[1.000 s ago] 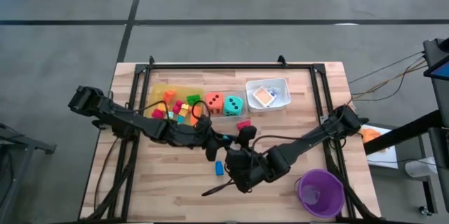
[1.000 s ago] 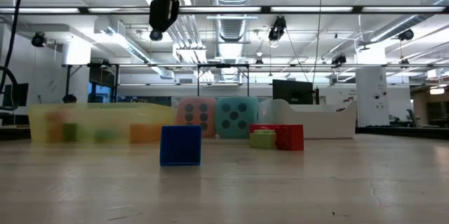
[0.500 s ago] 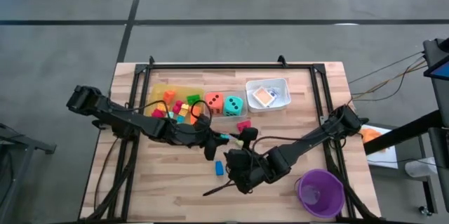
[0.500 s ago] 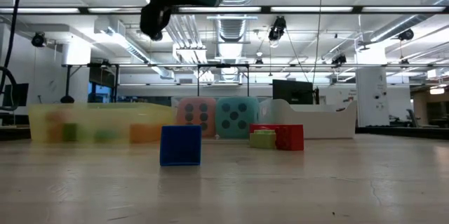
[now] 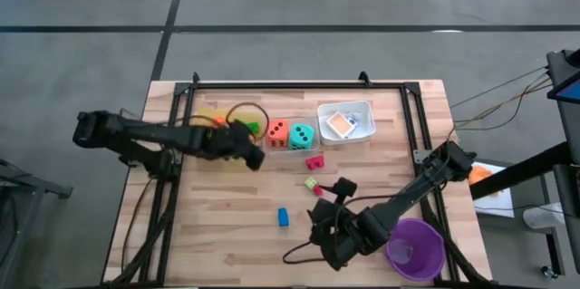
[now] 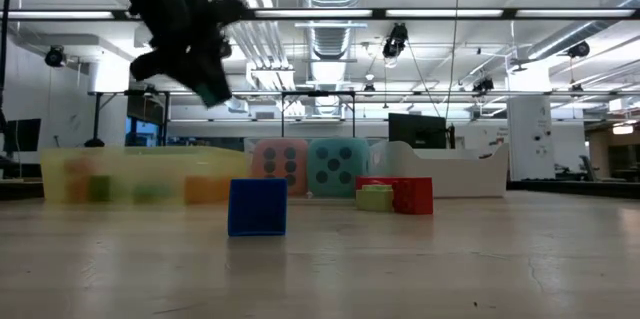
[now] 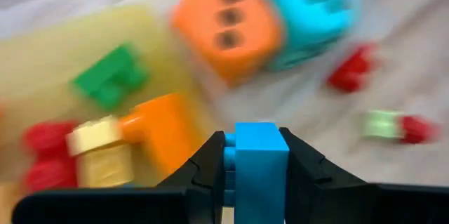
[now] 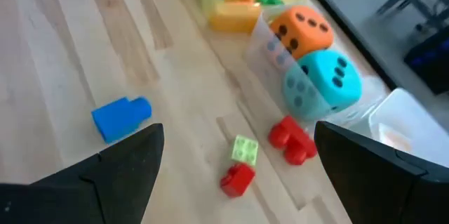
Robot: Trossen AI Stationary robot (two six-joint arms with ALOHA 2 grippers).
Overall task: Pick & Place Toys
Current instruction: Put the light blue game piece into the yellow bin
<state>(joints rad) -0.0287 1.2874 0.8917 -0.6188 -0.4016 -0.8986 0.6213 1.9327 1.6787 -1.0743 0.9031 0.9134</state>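
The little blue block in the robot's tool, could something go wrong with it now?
Maybe. The left tool pinches the small blue plastic block only by its sides, above the yellow plastic tray, so it might slip. If released there, it could land on the orange plastic block and bounce out. The right tool hangs open above the table, apart from the other blue plastic block lying there.

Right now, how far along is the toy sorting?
Done: several blocks lie in the yellow tray, both dice sit in the clear tray.
In hand: the left gripper holds a blue block near the yellow tray.
Left: another blue block, a red block and a green-and-red one on the table. The right gripper is open, empty.
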